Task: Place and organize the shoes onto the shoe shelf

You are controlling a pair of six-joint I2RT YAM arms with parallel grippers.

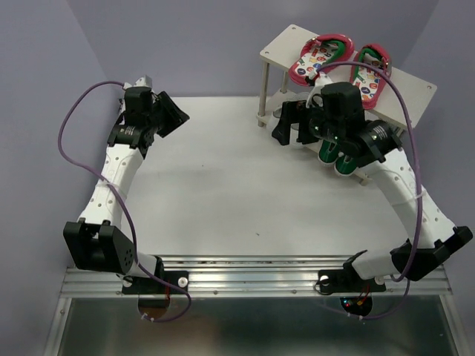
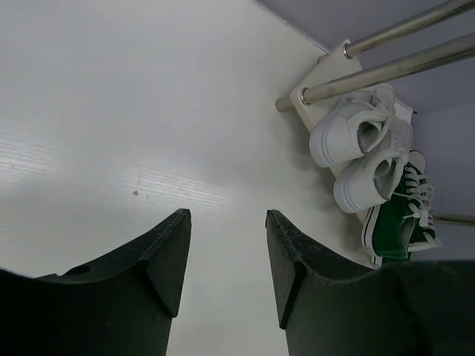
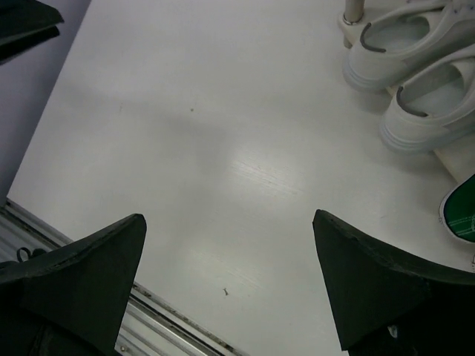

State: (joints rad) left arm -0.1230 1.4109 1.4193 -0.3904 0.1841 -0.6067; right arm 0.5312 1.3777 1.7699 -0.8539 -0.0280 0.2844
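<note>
The beige shoe shelf [image 1: 280, 49] stands at the back right. Two red-pink flip-flops [image 1: 322, 56] [image 1: 369, 72] lie side by side on its top board. On the lower board [image 2: 312, 92] two white sneakers [image 2: 349, 133] [image 2: 375, 175] stand next to two green sneakers [image 2: 397, 221]. The right wrist view shows the same white pair [image 3: 401, 43] [image 3: 438, 100] and a green sole edge [image 3: 460, 211]. My right gripper [image 1: 291, 123] [image 3: 228, 222] hangs wide open and empty just left of the shelf's lower tier. My left gripper [image 1: 175, 116] [image 2: 226, 222] is open and empty at the far left.
The white table [image 1: 223, 193] spreads between the arms, with a metal rail [image 1: 252, 278] along its near edge. The right arm's purple cable [image 1: 404, 96] arcs over the shelf's right end. Purple walls close off the back and left side.
</note>
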